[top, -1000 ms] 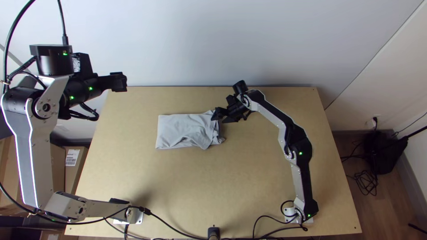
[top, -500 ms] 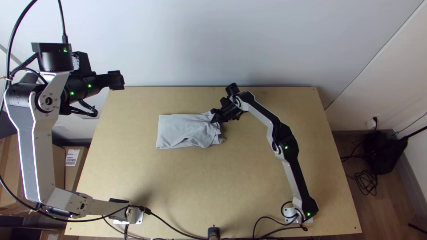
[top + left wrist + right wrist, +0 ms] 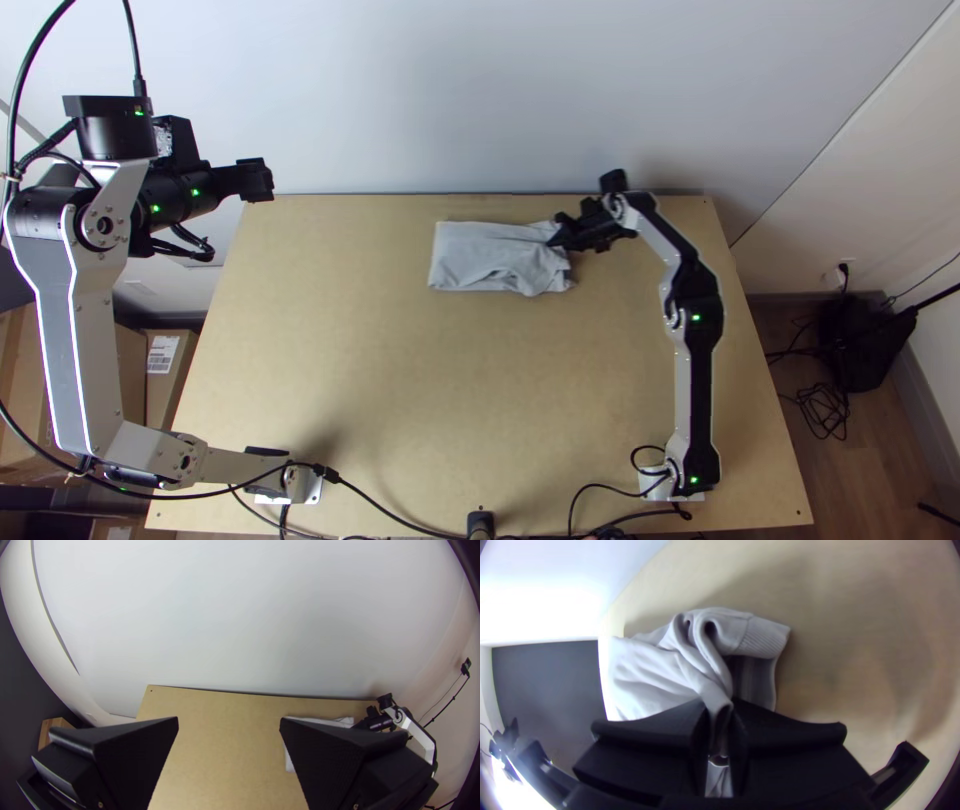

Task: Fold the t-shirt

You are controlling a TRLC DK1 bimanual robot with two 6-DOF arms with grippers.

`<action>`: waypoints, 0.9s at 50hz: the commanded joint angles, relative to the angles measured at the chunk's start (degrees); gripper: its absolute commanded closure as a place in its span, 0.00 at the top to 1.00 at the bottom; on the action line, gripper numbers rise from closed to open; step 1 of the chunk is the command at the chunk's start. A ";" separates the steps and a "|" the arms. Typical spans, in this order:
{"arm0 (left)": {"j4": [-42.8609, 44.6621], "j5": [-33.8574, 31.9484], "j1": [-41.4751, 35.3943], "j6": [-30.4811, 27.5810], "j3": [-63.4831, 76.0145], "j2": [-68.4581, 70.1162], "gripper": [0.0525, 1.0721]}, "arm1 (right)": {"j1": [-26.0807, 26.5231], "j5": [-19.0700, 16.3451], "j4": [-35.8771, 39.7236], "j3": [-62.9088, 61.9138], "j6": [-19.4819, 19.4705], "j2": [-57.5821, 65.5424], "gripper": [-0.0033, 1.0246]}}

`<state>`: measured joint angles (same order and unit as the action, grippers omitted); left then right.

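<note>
"Shirt (image 3: 480, 262), one: where do you have it?"

"On the far half of your table (image 3: 400, 400), near the middle across. Laid as a rough rectangle, rumpled, with the end toward the table's right side bunched."

"And your grippers?"

"Right gripper (image 3: 558, 238), yours: narrow, a gathered pinch of that bunched end between its fingers, over the table's far half. Left gripper (image 3: 262, 181), yours: wide, fingers well apart, by the table's far left corner."
</note>
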<state>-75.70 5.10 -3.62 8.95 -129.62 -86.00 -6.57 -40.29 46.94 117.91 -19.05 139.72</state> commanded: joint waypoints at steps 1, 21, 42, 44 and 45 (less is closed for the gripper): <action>0.20 -0.71 0.54 -0.86 0.51 -0.31 0.96 | 6.66 1.09 -0.18 -4.09 2.35 -4.63 0.03; 0.99 -3.35 2.74 -1.48 0.51 -0.49 0.96 | 29.60 0.92 1.40 -14.99 17.03 -12.28 0.03; 3.02 -3.70 0.72 -1.04 0.34 -1.37 0.96 | 43.83 5.05 -0.88 -13.49 23.62 -12.81 0.97; 3.28 -3.70 0.72 -1.04 0.34 -1.37 0.96 | 44.27 7.16 -4.31 -13.84 23.18 -14.48 0.97; 3.28 -3.70 0.80 -1.04 0.25 -1.28 0.96 | 44.45 8.48 -6.42 -14.46 22.92 -15.53 0.97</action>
<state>-73.43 2.07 -2.72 8.08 -129.62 -87.44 37.34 -36.29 46.02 102.80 3.27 128.88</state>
